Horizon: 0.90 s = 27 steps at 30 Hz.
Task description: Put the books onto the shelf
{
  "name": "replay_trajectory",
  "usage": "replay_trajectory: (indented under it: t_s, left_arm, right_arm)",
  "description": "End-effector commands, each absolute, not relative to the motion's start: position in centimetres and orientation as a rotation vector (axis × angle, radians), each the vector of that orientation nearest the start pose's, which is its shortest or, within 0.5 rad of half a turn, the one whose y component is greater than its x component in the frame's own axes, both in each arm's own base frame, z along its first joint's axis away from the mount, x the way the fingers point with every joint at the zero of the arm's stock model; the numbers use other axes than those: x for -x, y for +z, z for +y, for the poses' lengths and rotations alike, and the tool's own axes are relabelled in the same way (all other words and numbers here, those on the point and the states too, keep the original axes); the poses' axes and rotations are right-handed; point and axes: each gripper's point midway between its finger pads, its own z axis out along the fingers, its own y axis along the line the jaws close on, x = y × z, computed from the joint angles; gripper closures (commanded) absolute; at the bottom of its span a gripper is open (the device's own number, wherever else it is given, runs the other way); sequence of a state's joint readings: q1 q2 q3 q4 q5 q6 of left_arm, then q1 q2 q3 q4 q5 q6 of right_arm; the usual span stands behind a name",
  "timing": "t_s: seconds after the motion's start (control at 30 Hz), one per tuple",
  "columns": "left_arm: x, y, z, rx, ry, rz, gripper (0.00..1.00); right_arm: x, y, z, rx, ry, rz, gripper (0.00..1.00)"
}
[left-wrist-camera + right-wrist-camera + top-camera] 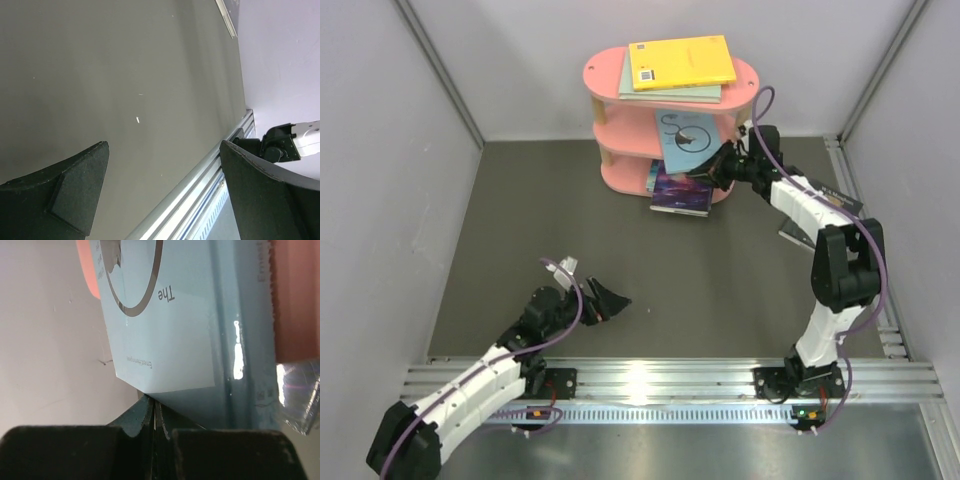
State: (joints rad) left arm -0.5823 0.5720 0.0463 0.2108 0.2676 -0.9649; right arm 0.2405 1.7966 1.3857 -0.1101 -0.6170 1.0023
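The left end effector (603, 302) gapes wide and empty over the tabletop (720, 290). On the pink shelf (603, 75) a yellow book (682, 62) lies on top (a grey-green book (670, 94) beneath), and the right end effector (713, 166) clamps the light blue book (680, 140) at the middle tier.

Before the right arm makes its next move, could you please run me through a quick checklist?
1. Right gripper shut on the light blue book: ok.
2. Light blue book seated in the middle tier of the shelf: not ok, it is tilted and sticks out in front.
3. Yellow book flat on the grey-green book on the top tier: ok.
4. Dark books inside the bottom tier: not ok, they jut out onto the table.
5. Left gripper open, empty, away from the shelf: ok.
6. Free room behind the light blue book: cannot tell.
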Motion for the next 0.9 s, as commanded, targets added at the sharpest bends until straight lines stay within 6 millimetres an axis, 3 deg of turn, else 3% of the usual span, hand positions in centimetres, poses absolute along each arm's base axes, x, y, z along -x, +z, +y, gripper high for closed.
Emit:
replay_trajectory:
  t_s: [0.0, 0.2, 0.33, 0.43, 0.47, 0.5, 0.53, 0.57, 0.6, 0.63, 0.67, 0.7, 0.73, 0.77, 0.8, 0.87]
  left_arm:
    - [-14.9, 2.5, -19.1, 0.206, -1.190, 2.185, 0.03]
    - [-14.8, 2.2, -19.1, 0.208, -1.184, 2.202, 0.02]
    - [-14.8, 2.1, -19.1, 0.209, -1.181, 2.204, 0.02]
    - [-14.7, 2.1, -19.1, 0.204, -1.186, 2.202, 0.03]
    - [-14.7, 2.3, -19.2, 0.196, -1.194, 2.194, 0.03]
    - [-14.7, 2.5, -19.3, 0.190, -1.203, 2.190, 0.03]
    - [-14.6, 2.6, -19.4, 0.186, -1.209, 2.187, 0.03]
    - [-14.8, 3.1, -19.5, 0.178, -1.221, 2.165, 0.03]
    - [-14.8, 3.3, -19.6, 0.172, -1.228, 2.155, 0.03]
    - [-14.9, 3.6, -19.7, 0.167, -1.232, 2.144, 0.03]
    - [-15.0, 3.9, -19.7, 0.162, -1.237, 2.127, 0.03]
    - [-15.1, 3.8, -19.6, 0.160, -1.232, 2.125, 0.03]
    - [-15.2, 3.9, -19.6, 0.165, -1.227, 2.120, 0.03]
    - [-15.1, 3.7, -19.5, 0.167, -1.224, 2.128, 0.02]
    - [-15.2, 3.8, -19.6, 0.165, -1.227, 2.124, 0.02]
    - [-14.9, 3.6, -19.7, 0.155, -1.237, 2.136, 0.02]
  right_arm:
    - [-46.5, 23.5, 25.6, -0.454, 1.366, 2.158, 1.00]
    - [-48.4, 25.0, 26.3, -0.452, 1.381, 2.102, 1.00]
    - [-47.8, 25.3, 26.3, -0.410, 1.384, 2.121, 1.00]
    - [-45.4, 25.7, 26.0, -0.345, 1.383, 2.131, 1.00]
    - [-44.1, 27.5, 25.5, -0.304, 1.381, 2.099, 1.00]
    - [-42.9, 26.4, 25.0, -0.285, 1.347, 2.133, 1.00]
    - [-42.2, 26.9, 24.2, -0.275, 1.324, 2.123, 1.00]
    - [-40.8, 29.0, 23.3, -0.239, 1.306, 2.078, 1.00]
    - [-39.5, 27.5, 22.2, -0.232, 1.249, 2.129, 0.98]
    - [-39.5, 27.5, 20.0, -0.264, 1.180, 2.123, 0.90]
    - [-38.6, 28.7, 18.2, -0.263, 1.131, 2.093, 0.79]
    - [-38.4, 26.7, 14.8, -0.328, 1.035, 2.127, 0.60]
    - [-38.0, 26.8, 12.8, -0.356, 0.988, 2.112, 0.26]
    - [-38.0, 25.6, 10.8, -0.410, 0.935, 2.134, 0.17]
    - [-37.8, 23.4, 5.8, -0.551, 0.834, 2.161, 0.03]
    - [-37.5, 21.0, 1.8, -0.673, 0.751, 2.188, 0.00]
